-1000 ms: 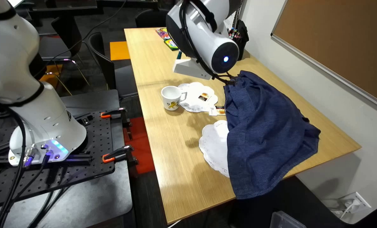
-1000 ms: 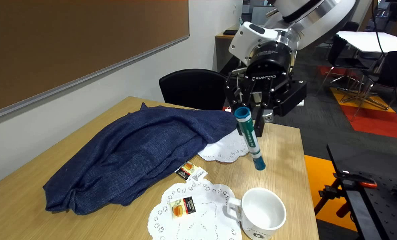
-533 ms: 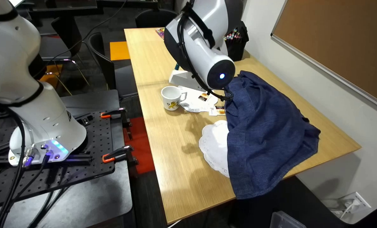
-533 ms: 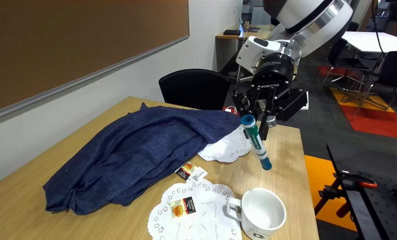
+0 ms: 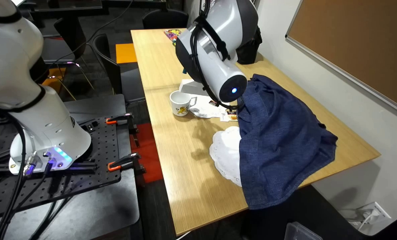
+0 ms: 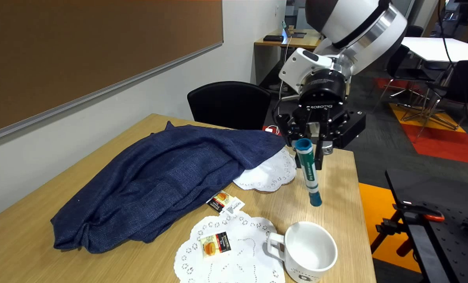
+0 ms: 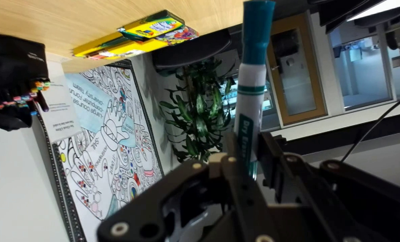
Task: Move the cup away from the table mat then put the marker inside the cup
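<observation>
The cup (image 6: 310,251), a white mug with a lion print, stands upright near the table's edge in both exterior views. Its handle points over the rim of the table mat (image 6: 241,228), a white lacy doily carrying a small packet. My gripper (image 6: 308,160) is shut around the marker (image 6: 311,173), a white and green pen with teal ends. It hangs steeply, slightly tilted, its lower end above the table on the far side of the cup. The wrist view has the marker (image 7: 252,77) between both fingers (image 7: 268,144). My arm hides most of it in an exterior view, except a teal end (image 5: 184,71).
A dark blue cloth (image 6: 159,181) covers much of the table and part of another white doily (image 6: 267,173). A loose packet (image 6: 222,201) lies by the mat. Farther off stand a black pen holder (image 5: 248,51) and colourful boxes (image 5: 172,34).
My gripper has come lower and shifted with the marker, closer to the cup. The marker hangs a little more upright than before. Cup, mat and cloth have stayed put.
</observation>
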Robot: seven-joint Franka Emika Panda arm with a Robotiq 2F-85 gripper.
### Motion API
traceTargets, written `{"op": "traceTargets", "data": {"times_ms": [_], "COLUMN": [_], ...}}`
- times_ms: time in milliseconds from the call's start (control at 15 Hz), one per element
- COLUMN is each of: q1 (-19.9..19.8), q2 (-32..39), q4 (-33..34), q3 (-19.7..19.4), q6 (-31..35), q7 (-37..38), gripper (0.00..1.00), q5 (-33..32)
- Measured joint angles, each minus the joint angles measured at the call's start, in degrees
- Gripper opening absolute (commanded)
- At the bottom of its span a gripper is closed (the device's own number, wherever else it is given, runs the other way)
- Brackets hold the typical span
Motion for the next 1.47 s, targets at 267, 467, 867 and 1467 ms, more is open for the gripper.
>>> {"op": "traceTargets", "data": {"times_ms": [267, 467, 867, 1467], "q1": [-1.25, -1.70, -1.99, -2.10], "q2": [3.15, 5.54, 9.65, 11.94], "q4": [0.44, 0.49, 1.11, 2.96], "q3": [-0.43, -0.74, -0.80, -0.82], "q6": [-5.60, -6.33, -6.13, -6.05], "q7": [-8.17, -13.21, -19.00, -18.93], "gripper": [0.05, 0.05, 0.05, 0.47], "q5": [-2.19, -2.81, -2.75, -2.67]}}
